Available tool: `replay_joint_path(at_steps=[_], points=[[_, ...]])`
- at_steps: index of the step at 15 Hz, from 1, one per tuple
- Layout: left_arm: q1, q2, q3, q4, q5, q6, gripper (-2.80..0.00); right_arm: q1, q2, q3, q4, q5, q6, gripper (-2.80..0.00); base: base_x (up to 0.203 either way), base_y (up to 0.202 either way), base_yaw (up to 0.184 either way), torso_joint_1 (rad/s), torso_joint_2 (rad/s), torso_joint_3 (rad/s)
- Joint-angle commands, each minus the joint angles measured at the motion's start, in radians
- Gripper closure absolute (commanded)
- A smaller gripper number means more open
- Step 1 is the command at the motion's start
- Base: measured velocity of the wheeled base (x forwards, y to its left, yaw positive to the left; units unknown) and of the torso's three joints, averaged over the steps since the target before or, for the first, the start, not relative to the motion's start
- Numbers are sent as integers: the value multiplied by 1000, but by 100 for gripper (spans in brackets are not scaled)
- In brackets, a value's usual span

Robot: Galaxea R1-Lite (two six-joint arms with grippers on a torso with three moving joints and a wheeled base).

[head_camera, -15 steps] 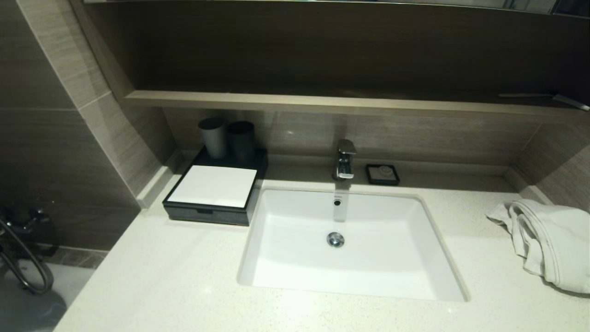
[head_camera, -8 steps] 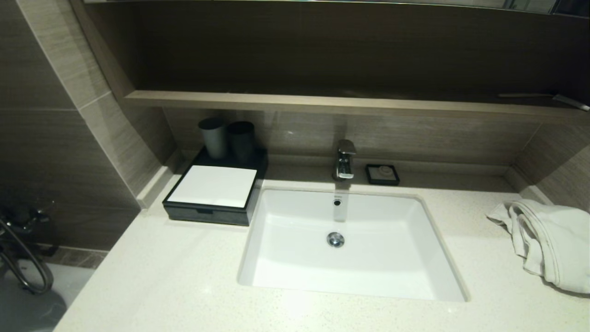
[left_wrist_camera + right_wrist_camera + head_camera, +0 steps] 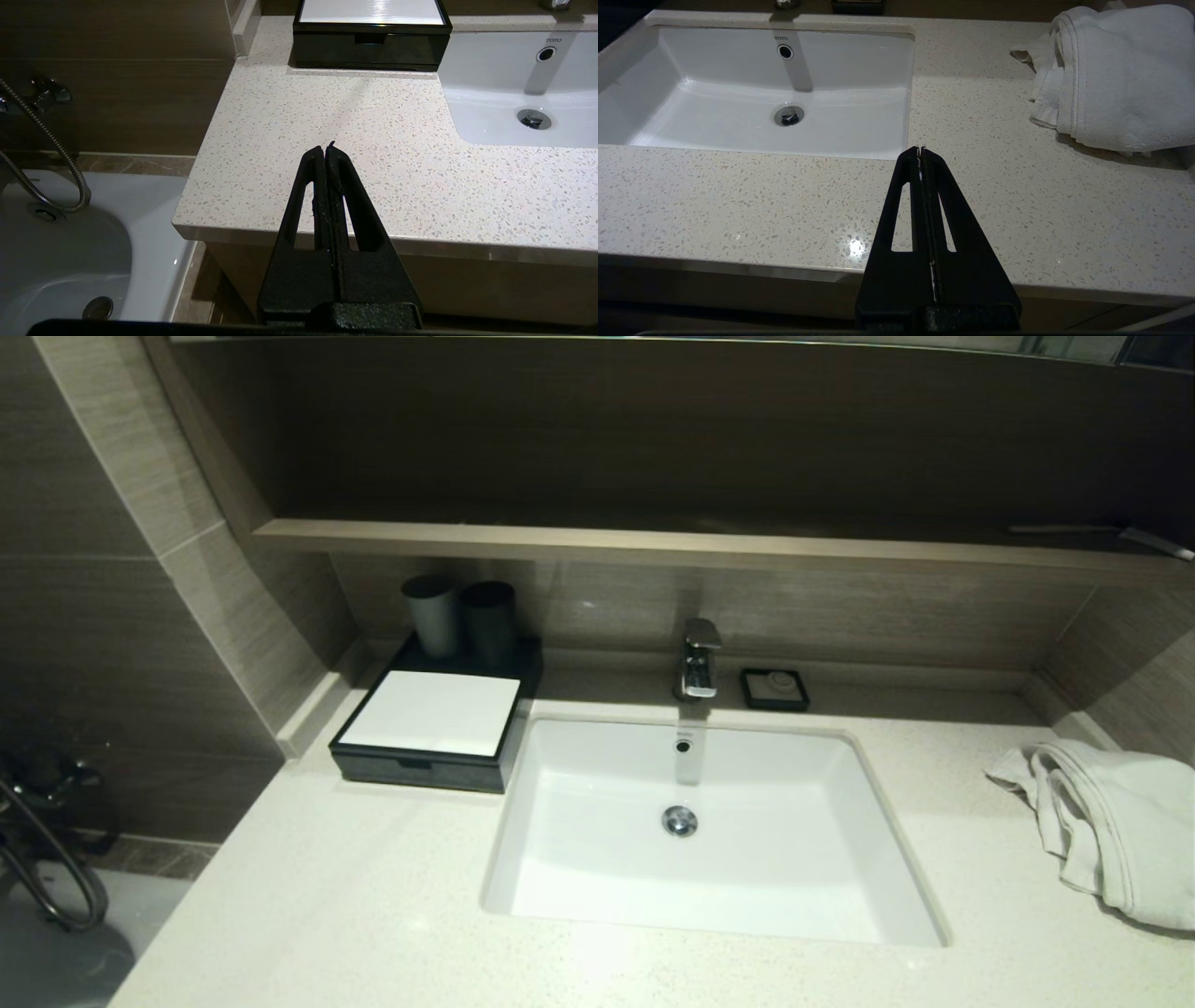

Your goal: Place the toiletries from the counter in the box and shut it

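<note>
The box [image 3: 429, 723], low and black with a flat white top panel, stands at the back left of the counter [image 3: 327, 896], its drawer front pushed in; it also shows far off in the left wrist view as the box [image 3: 371, 39]. No toiletries show on the counter in any view. My left gripper [image 3: 325, 150] hangs shut and empty over the counter's front left edge. My right gripper [image 3: 920, 150] is shut and empty over the front edge, right of the sink [image 3: 752, 121]. Neither arm appears in the head view.
Two dark cups [image 3: 462, 614] stand behind the box. A tap [image 3: 698, 658] and a small black soap dish [image 3: 775, 689] sit behind the sink [image 3: 709, 896]. A crumpled white towel [image 3: 1111, 826] lies at the right. A wooden shelf [image 3: 653, 543] overhangs. A bathtub [image 3: 60, 261] lies left.
</note>
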Motion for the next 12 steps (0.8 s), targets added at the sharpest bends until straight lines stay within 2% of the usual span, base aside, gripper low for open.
replay_joint_path(at_steps=[1, 12], points=[[0, 1, 0, 0, 0, -1, 0, 0, 0, 0, 0, 0, 0, 0, 0, 0, 0, 0, 0, 0], [0, 1, 0, 0, 0, -1, 0, 0, 0, 0, 0, 0, -5, 0, 0, 0, 0, 0, 0, 0]])
